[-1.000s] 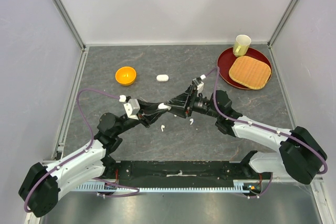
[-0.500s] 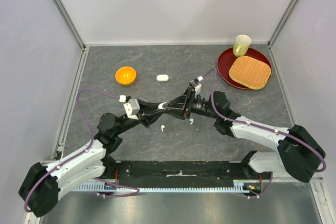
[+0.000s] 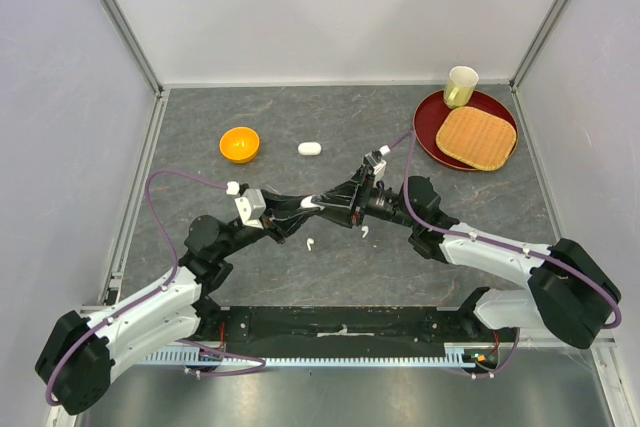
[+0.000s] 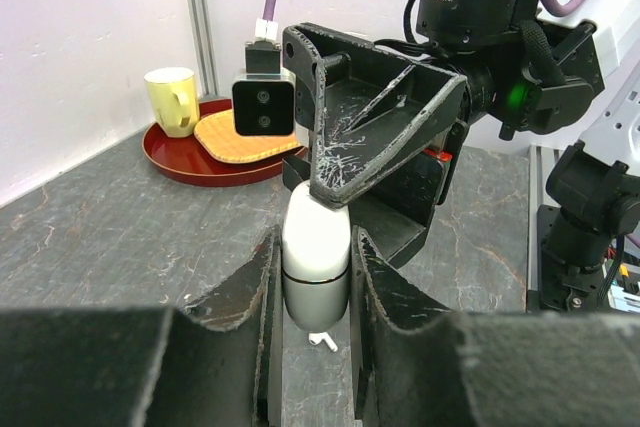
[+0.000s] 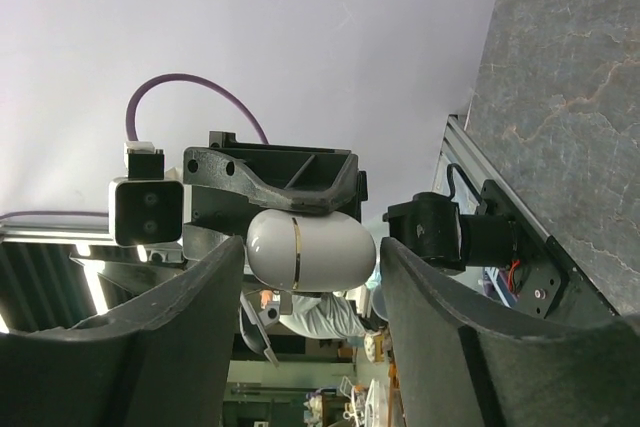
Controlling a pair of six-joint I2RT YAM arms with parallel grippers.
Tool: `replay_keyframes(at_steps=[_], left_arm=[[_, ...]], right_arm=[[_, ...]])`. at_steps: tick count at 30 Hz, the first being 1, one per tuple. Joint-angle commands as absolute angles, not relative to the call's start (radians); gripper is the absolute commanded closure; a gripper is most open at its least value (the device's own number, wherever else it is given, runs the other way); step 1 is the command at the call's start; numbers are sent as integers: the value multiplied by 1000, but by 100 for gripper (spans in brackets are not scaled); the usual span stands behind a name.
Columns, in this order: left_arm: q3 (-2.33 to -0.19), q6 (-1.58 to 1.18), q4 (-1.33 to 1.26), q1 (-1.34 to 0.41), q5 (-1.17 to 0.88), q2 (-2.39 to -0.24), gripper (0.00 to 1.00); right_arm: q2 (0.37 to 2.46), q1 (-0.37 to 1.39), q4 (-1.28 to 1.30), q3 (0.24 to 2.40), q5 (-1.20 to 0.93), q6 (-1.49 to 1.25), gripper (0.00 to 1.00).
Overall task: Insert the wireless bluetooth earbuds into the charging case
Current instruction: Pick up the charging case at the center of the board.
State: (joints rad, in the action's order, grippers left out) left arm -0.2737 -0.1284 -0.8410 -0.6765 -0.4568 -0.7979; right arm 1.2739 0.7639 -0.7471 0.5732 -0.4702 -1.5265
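Grey marbled tabletop (image 3: 200,117), pale walls (image 3: 330,7) — left jaws clamp charging case (image 4: 315,247)

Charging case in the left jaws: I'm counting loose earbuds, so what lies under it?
One white earbud lies on the table just below the case. Anything directly beneath the case or behind the jaws is hidden.

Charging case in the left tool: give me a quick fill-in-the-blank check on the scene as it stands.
1. The left tool is shut on the charging case, whose lid is ____.
2. An earbud lies on the ____ beneath it.
3. The yellow mug stands on the ____ tray.
4. The bowl is ____.
Missing words: closed; table; red; orange.
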Motion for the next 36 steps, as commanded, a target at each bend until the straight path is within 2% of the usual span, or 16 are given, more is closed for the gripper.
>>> replay_keyframes(at_steps=[1,4,7,11,14,17,18,24,36], left_arm=[[-282,-86,-870,-680,-486,-784,98],[-282,-89,-867,-681,-492,-782,98],[-282,-89,-864,-680,-492,-782,98],[-285,-92,-862,-681,-483,-784,98],[-287,-100,-858,-680,-471,-790,95],[-294,-118,-841,-681,-450,-799,84],[-298,-126,-835,-681,-446,-801,78],[-301,-150,-834,-681,-434,-810,61],[-256,-167,-956,-680,-422,-828,57]], right_arm=[[1250,769,-802,563,-446,-1546,35],[1249,769,-805,563,-448,-1548,34],[1244,769,-811,563,-446,-1549,42],[1244,770,-825,560,-451,-1558,63],[1249,769,-857,552,-459,-1577,69],[1255,769,-885,543,-459,-1589,76],[1256,769,-900,542,-459,-1594,76],[1264,769,-968,526,-448,-1621,78],[1284,769,-1031,511,-445,-1660,79]])
